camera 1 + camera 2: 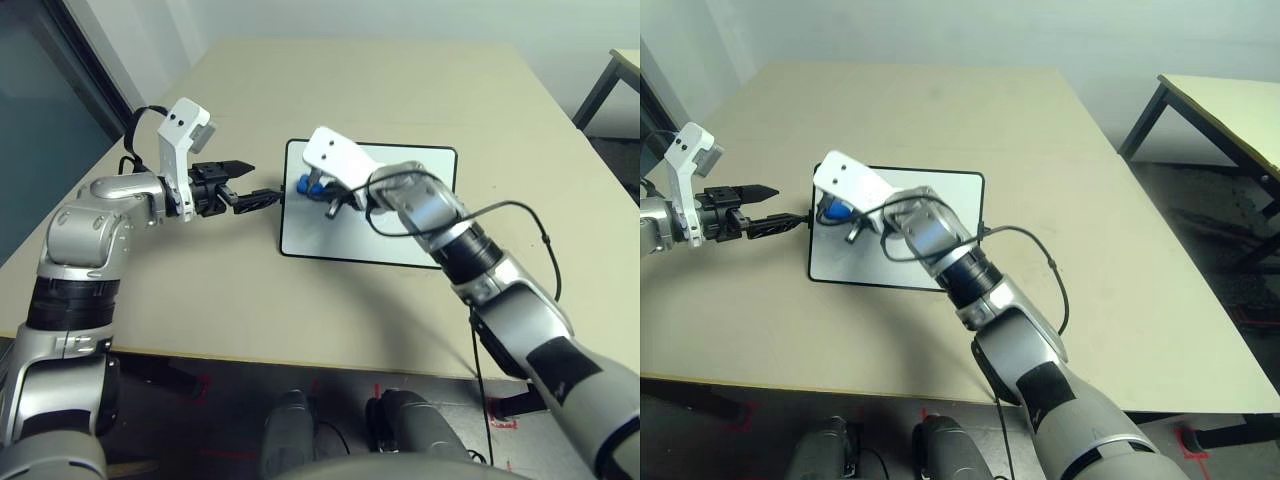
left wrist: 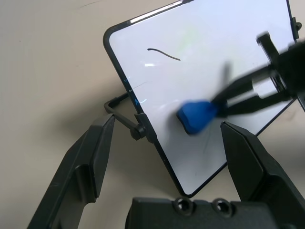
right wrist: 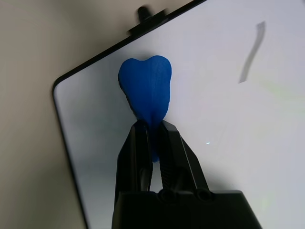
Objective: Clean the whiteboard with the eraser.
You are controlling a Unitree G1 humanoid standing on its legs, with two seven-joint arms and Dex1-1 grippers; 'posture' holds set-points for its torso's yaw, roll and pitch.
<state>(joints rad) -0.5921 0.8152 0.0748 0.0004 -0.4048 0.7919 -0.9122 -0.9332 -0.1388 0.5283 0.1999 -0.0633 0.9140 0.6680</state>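
Note:
The whiteboard (image 1: 400, 232) lies flat on the middle of the table, black-framed, with a thin dark pen line (image 2: 164, 53) on its white face. My right gripper (image 3: 151, 138) is shut on the blue eraser (image 3: 145, 88) and holds it above the board close to the left short edge. The eraser (image 1: 306, 184) is just inside that edge. My left gripper (image 1: 255, 183) is open beside the same edge, its fingers (image 2: 90, 162) spread wide on either side of the board's small black tab (image 2: 126, 117) without touching it.
The beige table (image 1: 400, 90) has bare room behind, left and right of the board. A black cable (image 1: 520, 215) loops off my right forearm. A second table (image 1: 1230, 110) stands to the far right, off this one.

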